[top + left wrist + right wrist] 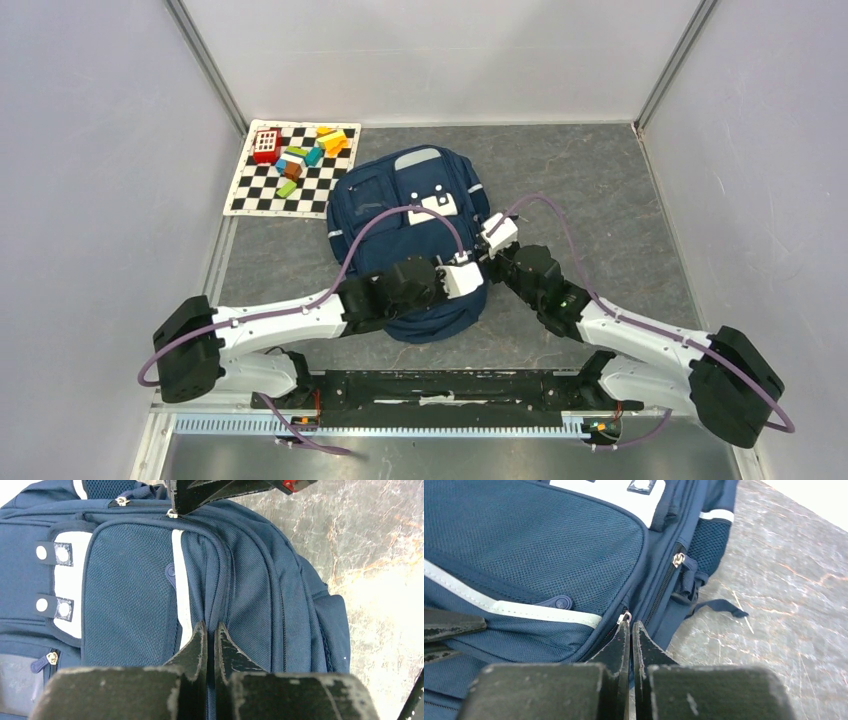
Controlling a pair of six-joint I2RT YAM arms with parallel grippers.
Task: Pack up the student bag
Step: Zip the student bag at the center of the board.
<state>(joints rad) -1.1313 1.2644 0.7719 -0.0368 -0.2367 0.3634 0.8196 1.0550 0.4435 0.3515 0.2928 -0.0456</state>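
Note:
The student bag (405,230), navy with grey stripes and a white buckle patch, lies flat in the middle of the table. My left gripper (470,272) sits over its right lower part. In the left wrist view it (212,630) is shut on a ridge of bag fabric (220,580) beside the front pocket's zip. My right gripper (497,235) comes in from the bag's right edge. In the right wrist view it (630,625) is shut at a silver zipper pull (625,616), whose ring shows just past the tips.
A checkerboard mat (290,170) at the back left carries several coloured blocks (300,155) and a red toy (266,145). A second zipper pull (678,559) and a loose strap (719,605) hang on the bag's side. Grey enclosure walls stand on three sides.

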